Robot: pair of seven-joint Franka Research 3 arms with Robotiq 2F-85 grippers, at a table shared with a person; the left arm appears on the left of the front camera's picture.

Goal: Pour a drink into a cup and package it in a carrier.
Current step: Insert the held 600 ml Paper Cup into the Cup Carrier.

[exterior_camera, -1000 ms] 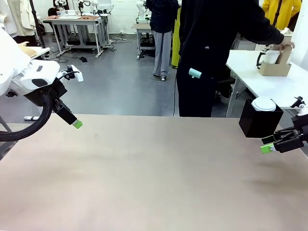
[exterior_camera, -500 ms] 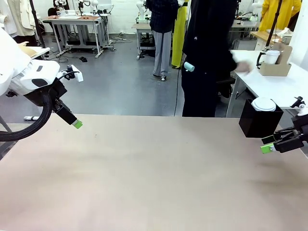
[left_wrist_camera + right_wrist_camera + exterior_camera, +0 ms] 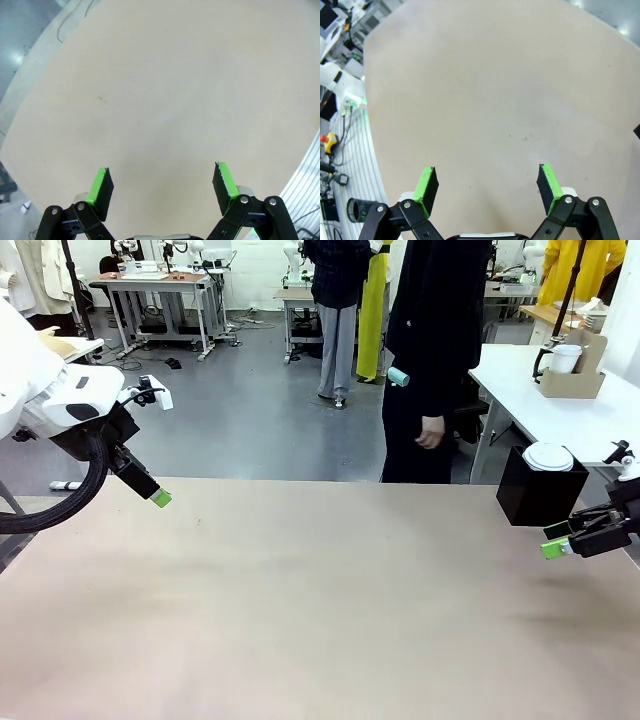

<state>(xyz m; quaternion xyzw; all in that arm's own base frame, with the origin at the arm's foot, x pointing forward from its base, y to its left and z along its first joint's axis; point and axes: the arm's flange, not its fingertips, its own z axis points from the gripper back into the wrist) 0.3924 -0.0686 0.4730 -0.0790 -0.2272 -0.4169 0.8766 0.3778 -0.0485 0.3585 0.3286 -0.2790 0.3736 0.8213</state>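
Both pincers wait with jaws spread and nothing in them: left gripper [image 3: 160, 498] at the table's [image 3: 320, 600] left edge, right gripper [image 3: 556, 543] at its right. One carrier [image 3: 572, 380], with one white cup [image 3: 566, 358] in it, sits on a white side table [image 3: 560, 420] beyond reach. One shorter lidded cup [image 3: 549, 457] tops one black box [image 3: 540, 495]; a reach from the right arm would likely topple it. One person [image 3: 435, 350] stands opposite.

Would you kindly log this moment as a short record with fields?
left gripper: open, empty, above the bare table
right gripper: open, empty, near the table's right edge
carrier: on the white side table, holding a cup
black box: far right corner, white lidded cup on top
person: standing beyond the far edge, hand lowered
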